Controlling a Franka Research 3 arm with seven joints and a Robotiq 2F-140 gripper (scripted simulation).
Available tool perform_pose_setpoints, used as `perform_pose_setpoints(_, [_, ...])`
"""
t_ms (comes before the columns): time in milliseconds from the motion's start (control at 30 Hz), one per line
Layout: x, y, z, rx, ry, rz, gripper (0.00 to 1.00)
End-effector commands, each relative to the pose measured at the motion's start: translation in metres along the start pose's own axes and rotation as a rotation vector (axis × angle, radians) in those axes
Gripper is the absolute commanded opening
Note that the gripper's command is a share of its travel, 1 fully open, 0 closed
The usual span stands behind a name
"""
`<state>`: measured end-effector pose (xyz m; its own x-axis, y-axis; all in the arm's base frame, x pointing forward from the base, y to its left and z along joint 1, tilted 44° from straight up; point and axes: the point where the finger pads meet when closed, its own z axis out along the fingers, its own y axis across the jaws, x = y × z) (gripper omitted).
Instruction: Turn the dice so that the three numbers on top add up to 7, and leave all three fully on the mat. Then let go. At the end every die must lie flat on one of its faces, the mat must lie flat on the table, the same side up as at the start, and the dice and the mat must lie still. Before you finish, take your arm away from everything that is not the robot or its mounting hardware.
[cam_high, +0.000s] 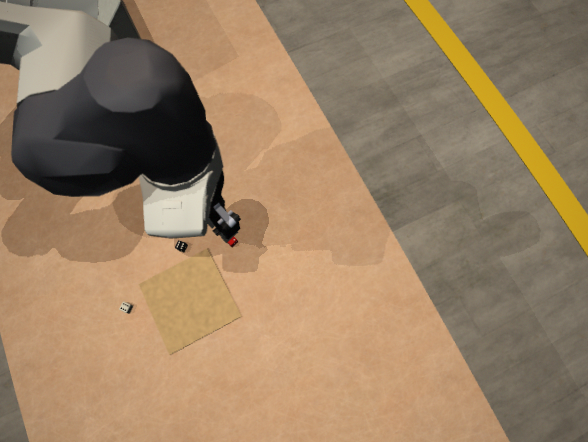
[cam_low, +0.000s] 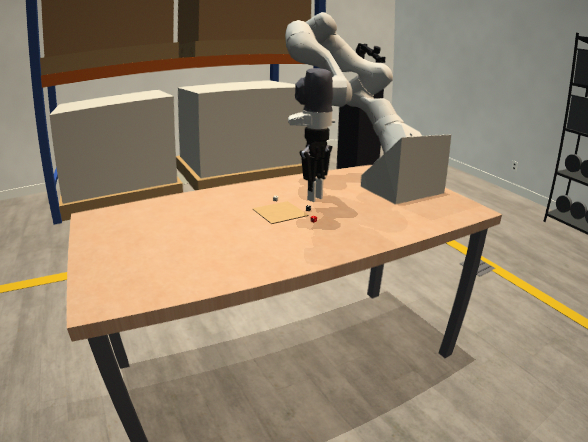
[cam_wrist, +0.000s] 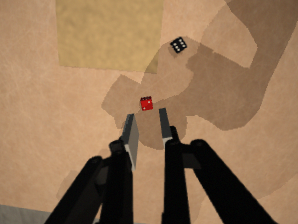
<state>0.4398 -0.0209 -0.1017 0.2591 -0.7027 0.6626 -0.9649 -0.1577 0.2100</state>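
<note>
The red die (cam_high: 233, 242) (cam_low: 314, 219) (cam_wrist: 146, 104) lies on the table off the mat's near corner; its larger visible face in the wrist view seems to show two pips. The black die (cam_high: 181, 246) (cam_low: 308, 208) (cam_wrist: 178, 45) lies off the mat with six pips up. The white die (cam_high: 126, 307) (cam_low: 275, 198) lies off the mat's other side, its top number too small to read surely. The tan mat (cam_high: 190, 305) (cam_low: 275, 212) (cam_wrist: 110, 35) lies flat. My gripper (cam_low: 315, 199) (cam_wrist: 148, 121) is above the table near the red die, fingers partly open, nothing between them.
The wooden table (cam_high: 300, 375) (cam_low: 200, 260) carries the arm's grey base block (cam_low: 422, 167) at the far right in the exterior view. The arm's shadow falls around the red and black dice. The table's edge lies well to the right of the mat in the top view.
</note>
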Motion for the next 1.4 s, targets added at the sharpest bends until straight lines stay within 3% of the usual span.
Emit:
perform_pose_setpoints(0, [-0.001, -0.001, 0.003, 0.004, 0.002, 0.006, 0.19])
perform_pose_setpoints(1367, [-0.001, -0.003, 0.05, 0.004, 0.002, 0.006, 0.19])
